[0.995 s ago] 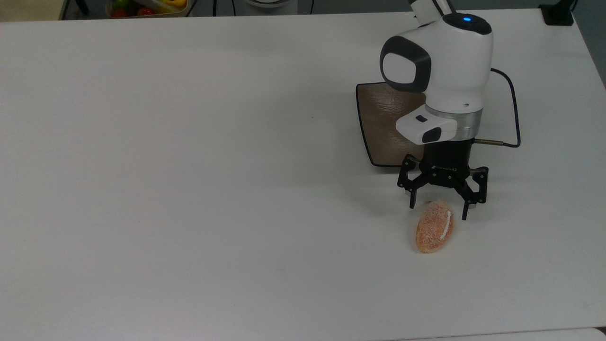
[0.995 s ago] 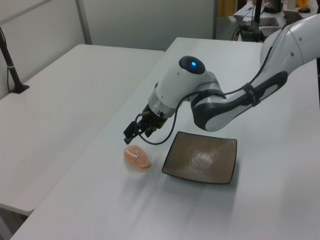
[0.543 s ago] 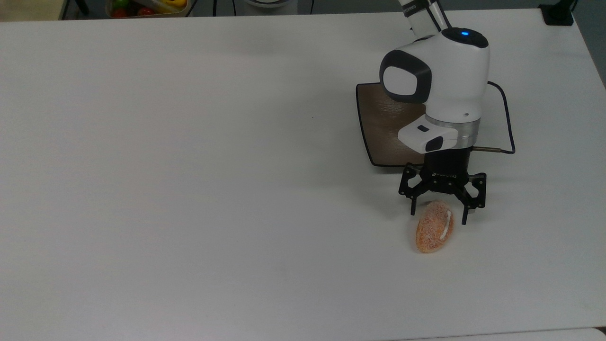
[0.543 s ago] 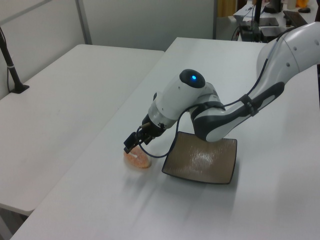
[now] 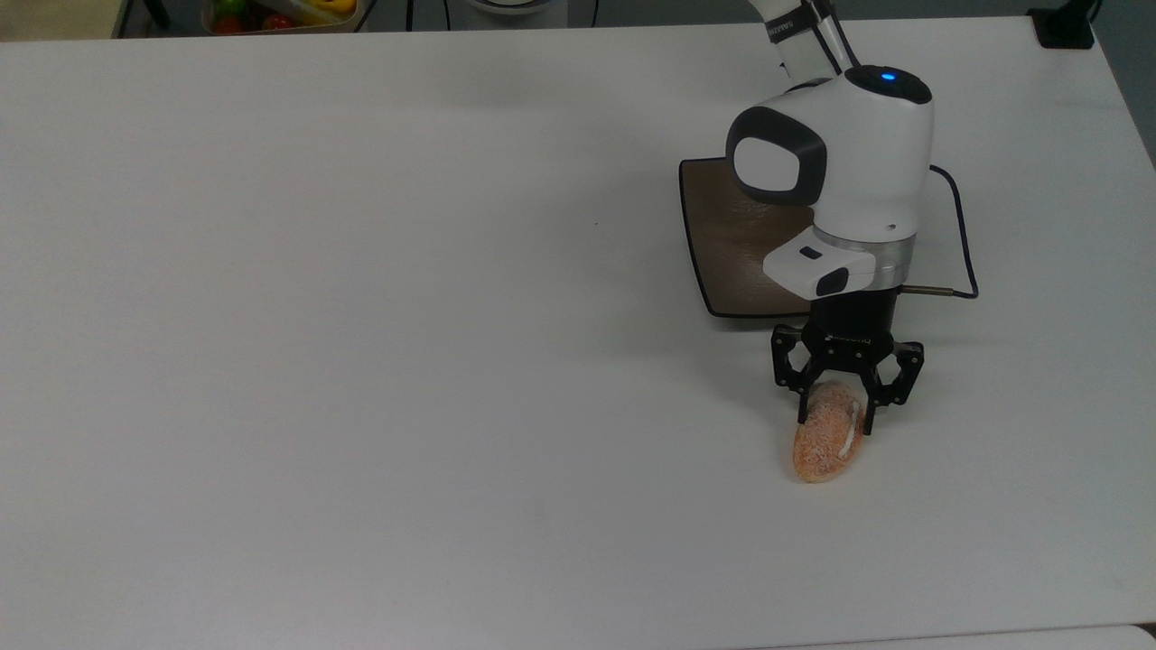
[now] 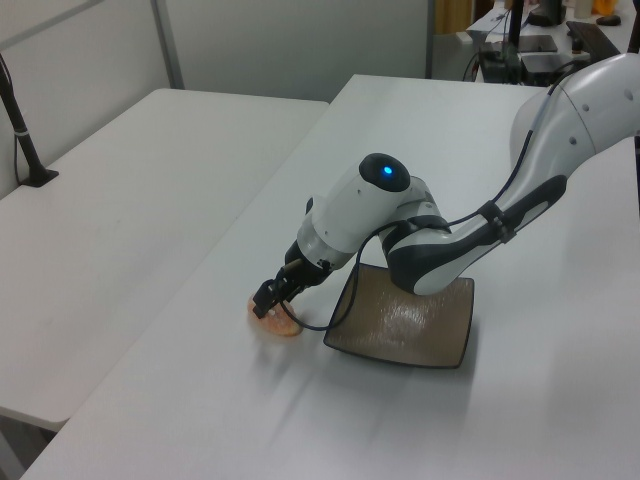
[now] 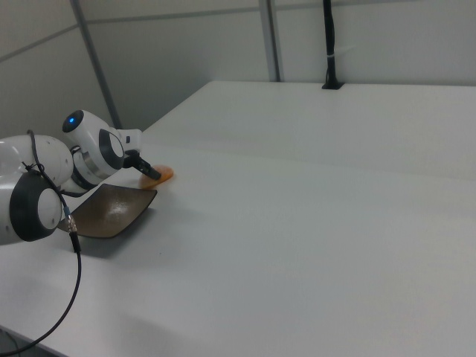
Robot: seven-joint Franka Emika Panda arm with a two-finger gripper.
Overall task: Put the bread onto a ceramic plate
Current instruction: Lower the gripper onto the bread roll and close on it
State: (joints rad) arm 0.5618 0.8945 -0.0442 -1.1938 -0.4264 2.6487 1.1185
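Observation:
The bread (image 5: pixel 826 447), a small orange oval bun with a white stripe, lies on the white table just below the ceramic plate (image 5: pixel 731 244) in the top view. My gripper (image 5: pixel 834 417) is down over the bun's upper end, its black fingers on both sides, still closing on it. In the left view the gripper (image 6: pixel 268 305) sits on the bread (image 6: pixel 278 322) to the left of the square brown plate (image 6: pixel 410 320). In the right view the bread (image 7: pixel 165 175) peeks out beyond the gripper (image 7: pixel 152 172), behind the plate (image 7: pixel 111 212). The arm hides the plate's right part in the top view.
A black cable (image 5: pixel 962 235) loops from the wrist over the table to the right of the plate. A container of colourful produce (image 5: pixel 280 13) stands beyond the table's far edge at the top view's left. A second white table (image 6: pixel 120 180) stands at the left view's left.
The gripper has come down over the bread and its fingers are closing from wide open toward the bun's sides. The bread and plate have stayed in place.

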